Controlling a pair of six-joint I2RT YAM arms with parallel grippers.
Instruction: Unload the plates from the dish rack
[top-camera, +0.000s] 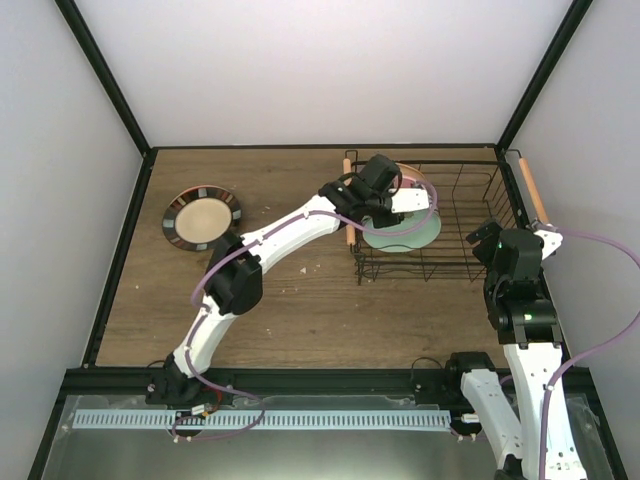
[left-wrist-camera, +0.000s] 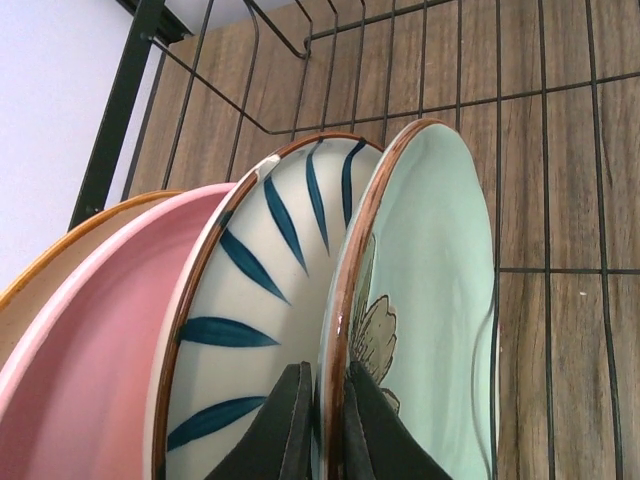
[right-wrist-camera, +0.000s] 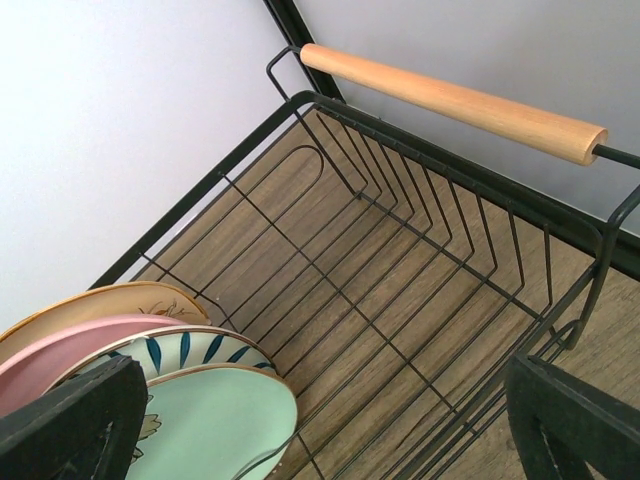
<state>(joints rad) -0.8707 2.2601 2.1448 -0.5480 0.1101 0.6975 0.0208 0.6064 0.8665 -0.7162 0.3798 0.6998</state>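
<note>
Reaching into the dish rack (top-camera: 470, 165) over its left end with the left gripper (left-wrist-camera: 330, 435), pinching the rim of the mint plate (left-wrist-camera: 430, 300), one finger on each face (a thin, edge-on hold, probably because little else of an upright plate is exposed). Stacked on edge at that same left end of the rack, behind the mint one in order: striped plate (left-wrist-camera: 250, 300), pink plate (left-wrist-camera: 100, 340), tan plate (left-wrist-camera: 50, 260), leaning together, touching or nearly so. Likely picked first for being outermost, facing the rack's front side, and so free to lift without dragging a neighbour. Worth raising straight up before swinging clear of the rack's wires. Hovering over the rack's right end, near its wooden handle (right-wrist-camera: 450, 100), with the right gripper (right-wrist-camera: 330, 430) spread wide and holding nothing, seemingly parked out of the way. Lying flat on the table (top-camera: 300, 290), well left of the rack: one dark-rimmed plate (top-camera: 203, 218), so apparently one out and four to go.
</note>
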